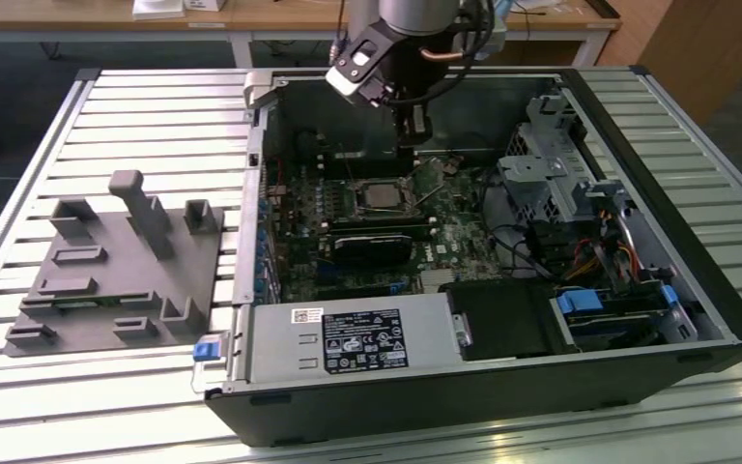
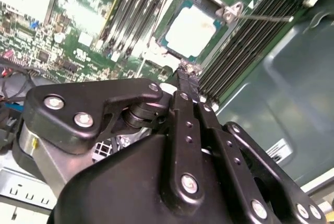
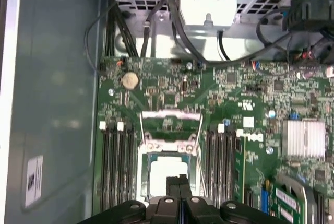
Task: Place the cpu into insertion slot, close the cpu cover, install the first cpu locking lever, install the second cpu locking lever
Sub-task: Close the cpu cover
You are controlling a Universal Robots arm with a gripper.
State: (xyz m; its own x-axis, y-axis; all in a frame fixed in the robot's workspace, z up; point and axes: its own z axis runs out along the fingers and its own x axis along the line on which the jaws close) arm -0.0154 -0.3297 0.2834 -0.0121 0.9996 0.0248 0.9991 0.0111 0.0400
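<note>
Computer case (image 1: 474,411) lies open on the slatted table (image 1: 74,411).

Case contents, by clock face in the exterior view:
- motherboard (image 1: 455,242) on the case floor
- labelled power supply box (image 1: 345,343) at 6 o'clock of the board
- drive cage (image 1: 545,174) with coloured cables at 3 o'clock

The insertion slot (image 3: 145,179) sits on the board's 10 o'clock part. A black rectangular module (image 1: 371,246) lies just beside it at 6 o'clock.

The cpu (image 2: 190,25) lies flat inside the slot, pale metal face up.

In the first wrist view the cpu cover (image 3: 172,114) is swung open off the socket. Green board shows through its window. Thin wire levers (image 3: 140,132) run along both sides of it. Rows of memory slots (image 3: 117,166) flank the socket.

Gripper (image 1: 412,140) is inside the case at 1 o'clock of the slot, near it. Both wrist views show the fingers (image 3: 173,185) pressed together with only a seam between them and nothing seen in the grip. In the second wrist view the tips come down just beside the socket edge. Whether they touch the board, I cannot tell.

Outside the case, at 9 o'clock, a grey moulded fixture (image 1: 113,266) with upright posts and shallow pockets rests on the table.
</note>
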